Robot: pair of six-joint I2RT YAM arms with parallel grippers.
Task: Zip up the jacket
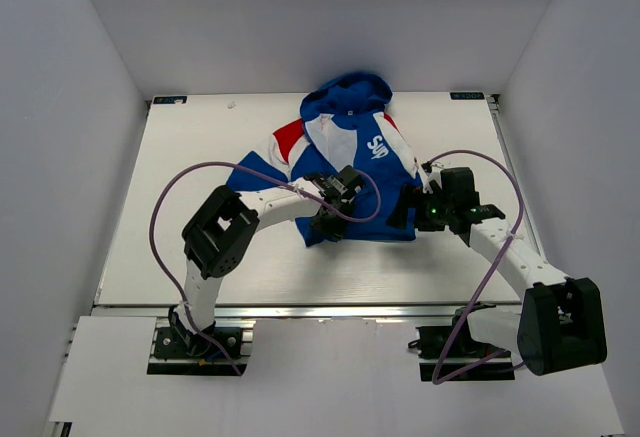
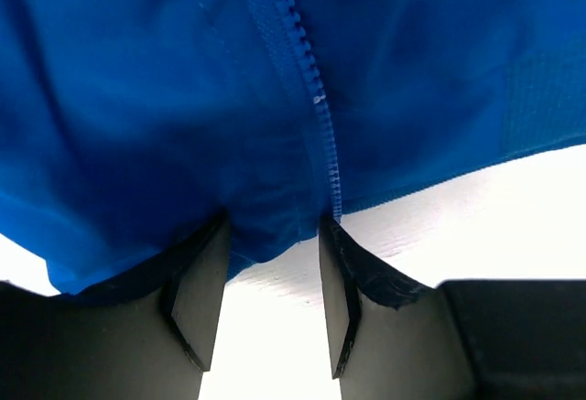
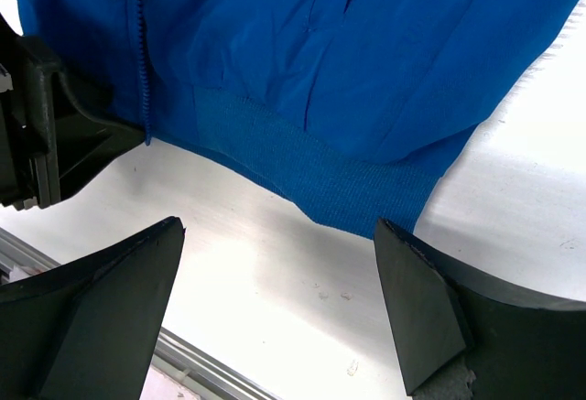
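Jacket (image 1: 350, 162) is lying flat on the desk (image 1: 190, 157). Left claw (image 2: 275, 231) is closing on the hem beside the zipper (image 2: 311, 89), to anchor it. Right claw (image 3: 279, 226), gaping wide, is probably needing the slider next.

- A pale, plain worktop (image 1: 180, 247) fills the middle of the space, its surface faintly lined lengthwise.
- Smooth white walls close it in: a back wall (image 1: 320, 27), a left wall (image 1: 50, 157) and a right wall (image 1: 590, 137).
- Small dark tags (image 1: 168, 100) sit at its far corners.
- A metal rail (image 1: 320, 310) runs along the near edge, with a white board (image 1: 330, 377) in front.
- The light is even and soft, with faint shadows.
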